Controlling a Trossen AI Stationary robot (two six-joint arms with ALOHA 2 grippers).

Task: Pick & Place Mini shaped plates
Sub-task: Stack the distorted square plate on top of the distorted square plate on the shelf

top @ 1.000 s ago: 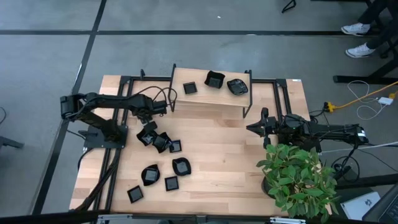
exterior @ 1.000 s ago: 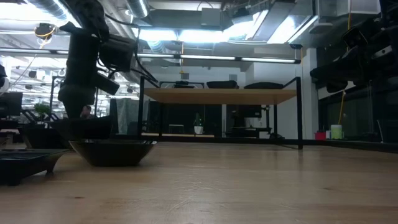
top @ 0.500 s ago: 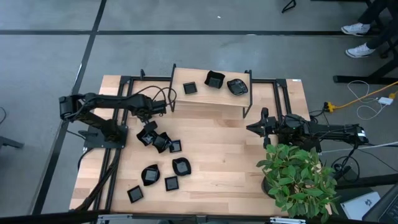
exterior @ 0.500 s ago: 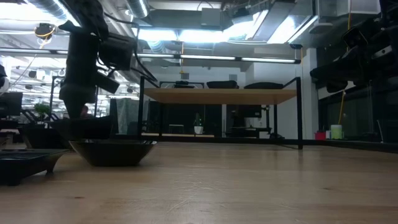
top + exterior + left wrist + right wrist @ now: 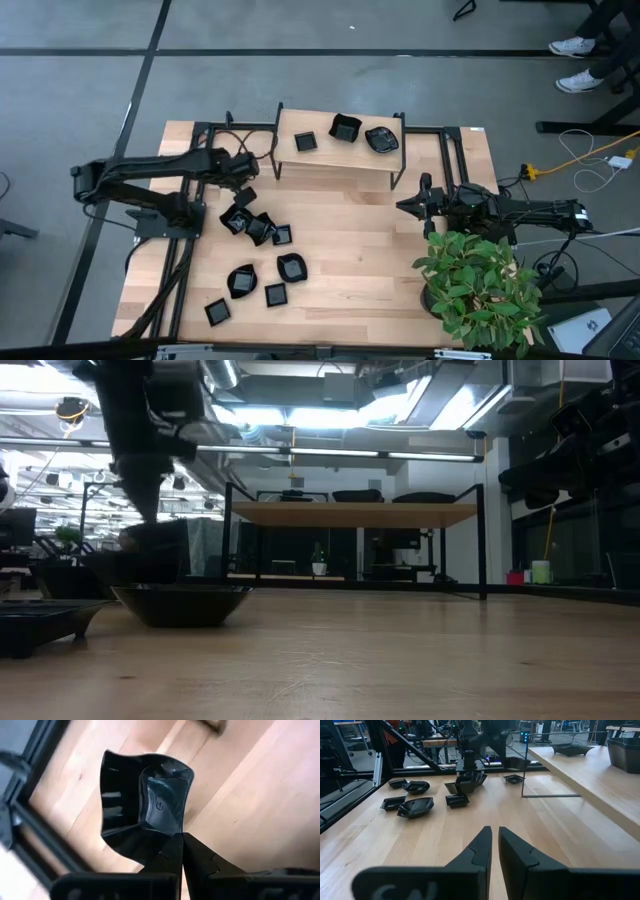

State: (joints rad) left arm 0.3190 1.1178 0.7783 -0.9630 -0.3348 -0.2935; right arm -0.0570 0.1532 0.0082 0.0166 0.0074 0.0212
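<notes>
My left gripper [image 5: 182,845] is shut on a glossy black wavy-edged mini plate [image 5: 145,805], above the table's left part in the high view [image 5: 244,196]. Just below it lies a pile of mini plates [image 5: 258,228]; several more plates [image 5: 241,280] rest flat on the wood nearer the front. Three plates [image 5: 345,128] sit on the raised wooden shelf [image 5: 340,165] at the back. My right gripper [image 5: 495,837] waits at the table's right [image 5: 403,206], shut, with nothing between its fingers. My left gripper pinches the plate's upturned rim [image 5: 167,837] at one corner between its two fingers. The fingers come steeply from above, slanting down. The plate hangs tilted below the fingertips, lifted clear of the pile and the table.
A potted green plant [image 5: 480,285] stands at the front right, beside my right arm. The shelf's black metal frame [image 5: 400,150] borders the back. Bare wood [image 5: 350,240] lies between the plates and my right gripper. A shallow black bowl [image 5: 180,603] sits at the low view's left.
My left gripper has risen from the pile and moved a little toward the table's back. It has tipped further down. The wavy plate has come up with it and now hangs clear of the other plates.
</notes>
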